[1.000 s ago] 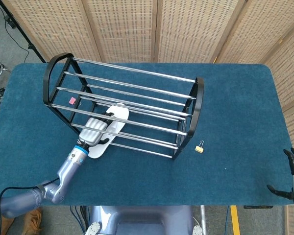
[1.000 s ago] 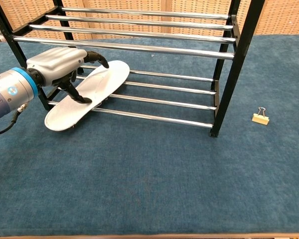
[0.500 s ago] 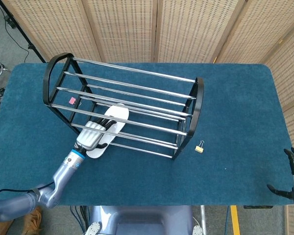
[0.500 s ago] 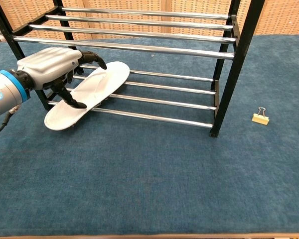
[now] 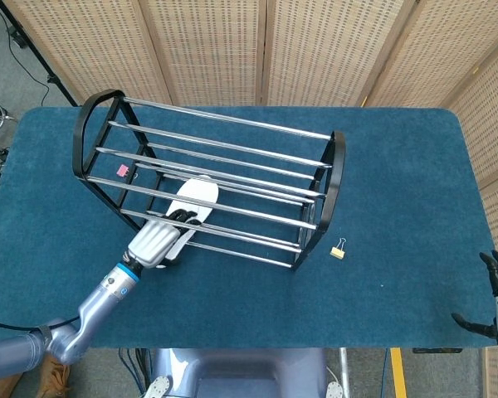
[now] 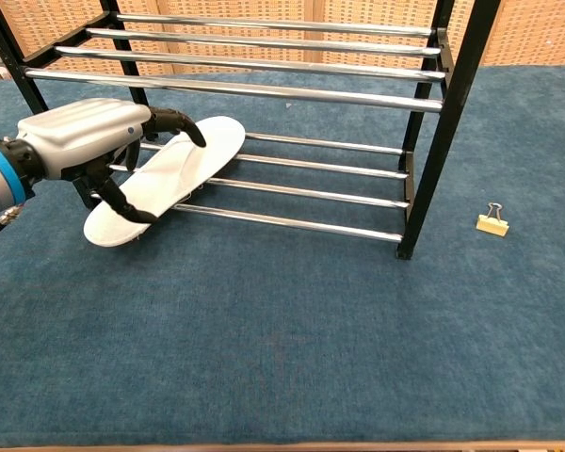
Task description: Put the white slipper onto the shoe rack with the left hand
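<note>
The left hand [image 6: 80,141] has been drawn back toward the slipper's [image 6: 184,169] heel, fingers loosened and gripping nothing; the slipper is left on the shoe rack's [image 6: 311,193] bottom bars, so release seems underway.

No text, brand, number or sign can be read in either view. A small pink binder clip lies on the table, by the shoe rack's left end, but it is too small to show any writing. The other binder clip [image 6: 492,222], just right of the rack, shows no lettering.
</note>
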Robot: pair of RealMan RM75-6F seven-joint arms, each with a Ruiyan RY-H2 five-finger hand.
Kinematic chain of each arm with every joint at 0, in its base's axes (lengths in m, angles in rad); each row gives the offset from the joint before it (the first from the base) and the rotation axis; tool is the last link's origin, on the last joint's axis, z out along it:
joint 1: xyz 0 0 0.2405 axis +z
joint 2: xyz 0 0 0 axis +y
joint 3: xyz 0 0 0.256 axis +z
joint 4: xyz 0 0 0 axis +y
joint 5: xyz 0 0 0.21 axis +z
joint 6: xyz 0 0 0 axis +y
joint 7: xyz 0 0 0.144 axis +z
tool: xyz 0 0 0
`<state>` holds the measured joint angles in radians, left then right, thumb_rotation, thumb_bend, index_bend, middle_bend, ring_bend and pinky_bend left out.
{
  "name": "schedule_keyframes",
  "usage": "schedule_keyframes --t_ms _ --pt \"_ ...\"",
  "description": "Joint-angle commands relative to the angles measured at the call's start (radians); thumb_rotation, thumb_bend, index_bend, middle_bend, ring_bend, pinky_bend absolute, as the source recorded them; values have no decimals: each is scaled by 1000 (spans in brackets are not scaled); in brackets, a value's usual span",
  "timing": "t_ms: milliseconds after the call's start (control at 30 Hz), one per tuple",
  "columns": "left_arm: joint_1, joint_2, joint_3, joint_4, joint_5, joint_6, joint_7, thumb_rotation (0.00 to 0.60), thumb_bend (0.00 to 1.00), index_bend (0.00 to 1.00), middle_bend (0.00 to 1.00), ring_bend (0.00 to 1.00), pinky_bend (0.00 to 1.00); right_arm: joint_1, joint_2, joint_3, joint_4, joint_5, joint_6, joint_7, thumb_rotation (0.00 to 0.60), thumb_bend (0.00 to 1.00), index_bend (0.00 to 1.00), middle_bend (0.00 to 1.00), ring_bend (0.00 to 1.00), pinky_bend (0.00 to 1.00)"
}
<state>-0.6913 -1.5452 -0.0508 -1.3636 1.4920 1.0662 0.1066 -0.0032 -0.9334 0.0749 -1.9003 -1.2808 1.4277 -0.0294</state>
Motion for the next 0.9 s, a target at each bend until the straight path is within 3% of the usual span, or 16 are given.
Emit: schedule_keyframes --t_ms 33,233,400,600,733,800,833,900 --pt "1 64 57 -49 71 -11 -70 600 12 219 190 145 446 0 -2 -2 -4 -5 3 -7 600 0 0 0 0 0" --pt "12 116 119 -75 173 34 -149 600 4 217 188 132 414 0 -4 -5 -8 -14 8 -19 600 0 0 0 0 0" --pt "45 177 202 -106 300 132 -237 600 2 220 190 110 387 -6 -5 -10 -16 -26 20 -31 600 0 0 0 0 0" --pt "100 229 274 -85 442 319 -344 600 0 233 190 81 290 -11 -9 -17 -24 -37 31 -49 600 0 0 0 0 0" --pt "159 292 338 -87 534 461 -378 600 0 227 130 31 254 -11 -18 -22 -30 -53 38 -70 600 0 0 0 0 0" --pt "206 329 355 -93 542 528 -358 600 0 228 90 7 210 -11 -22 -26 -31 -62 39 -76 600 0 0 0 0 0" --pt "269 354 335 -93 501 611 -298 600 0 251 76 1 191 -12 -21 -27 -32 -66 41 -75 600 0 0 0 0 0" --pt "322 351 327 -95 481 668 -264 600 0 300 72 0 178 -14 -20 -26 -32 -68 45 -73 600 0 0 0 0 0"
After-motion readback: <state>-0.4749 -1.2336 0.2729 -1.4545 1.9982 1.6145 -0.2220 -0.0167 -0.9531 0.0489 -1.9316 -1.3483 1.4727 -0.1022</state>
